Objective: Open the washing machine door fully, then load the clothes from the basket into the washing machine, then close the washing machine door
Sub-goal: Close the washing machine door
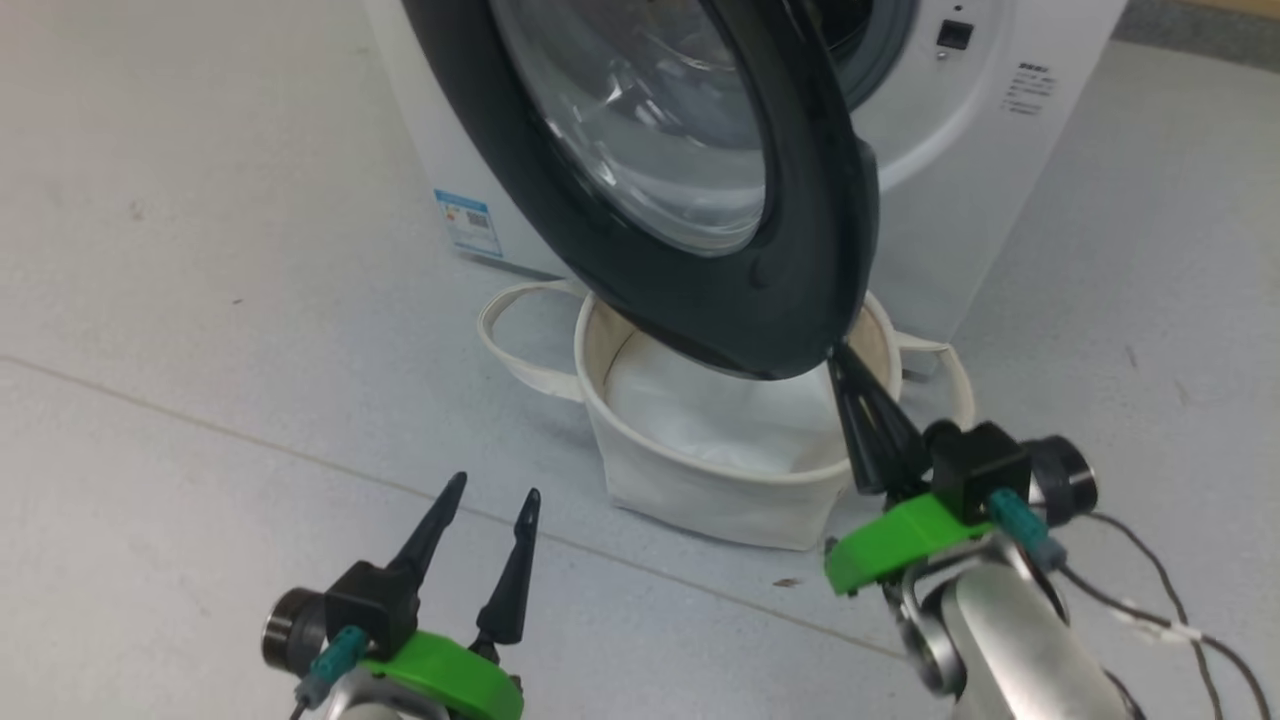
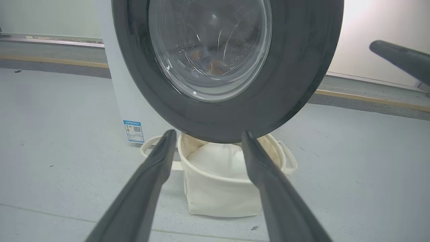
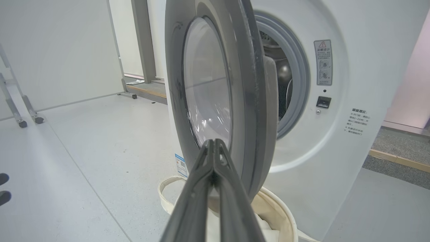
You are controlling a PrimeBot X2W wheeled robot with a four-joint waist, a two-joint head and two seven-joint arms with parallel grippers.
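The washing machine door (image 1: 800, 250) stands partly swung out from the white washing machine (image 1: 960, 180), its lower rim over the basket (image 1: 700, 480). My right gripper (image 1: 838, 352) is shut, its tips touching the door's bottom edge; in the right wrist view the right gripper (image 3: 213, 143) lies against the door (image 3: 248, 101) rim. My left gripper (image 1: 495, 488) is open and low at the left, holding nothing. The basket (image 2: 218, 198) shows a white liner (image 2: 218, 161). A blue and orange-brown patch (image 2: 208, 64) that may be the clothes shows through the door glass.
The grey-blue gasket (image 3: 299, 77) and dark drum show behind the door. A blue label (image 1: 468, 222) marks the machine's lower left. A wheeled metal frame (image 3: 20, 111) stands far left on the pale grey floor (image 1: 200, 350). A wooden skirting strip (image 2: 369, 99) runs along the back.
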